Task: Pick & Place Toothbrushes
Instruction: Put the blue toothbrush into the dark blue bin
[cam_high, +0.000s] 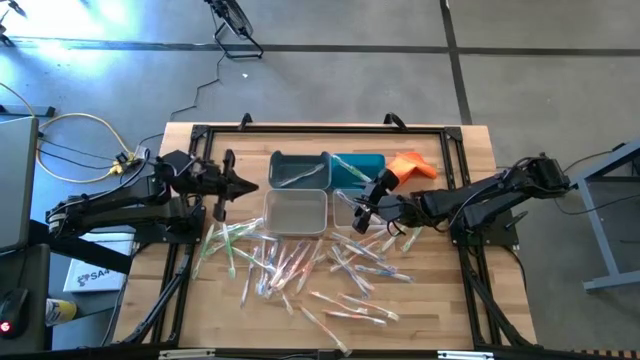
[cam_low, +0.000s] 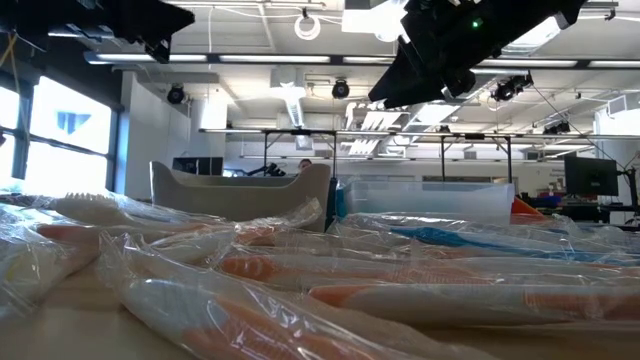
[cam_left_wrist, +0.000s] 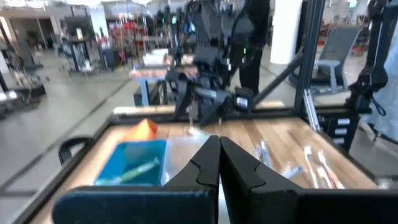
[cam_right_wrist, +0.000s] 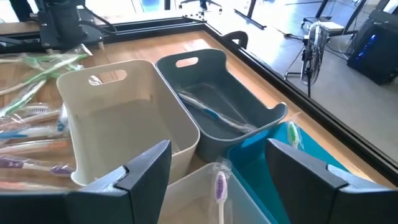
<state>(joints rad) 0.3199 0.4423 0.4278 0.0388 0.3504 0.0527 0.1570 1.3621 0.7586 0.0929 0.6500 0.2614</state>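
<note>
Wrapped toothbrushes (cam_high: 300, 265) lie scattered just in front of the bins (cam_high: 296, 210).
They look light, thin and slippery in plastic; best gripped mid-handle. Right gripper (cam_high: 362, 207) hangs released over the bins, empty; left gripper (cam_high: 245, 185) is clenched, empty, left of them.

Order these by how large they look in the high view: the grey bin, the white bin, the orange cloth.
1. White bin and grey bin: they look about alike, so I cannot rank them.
2. Orange cloth, clearly the smallest.
</note>
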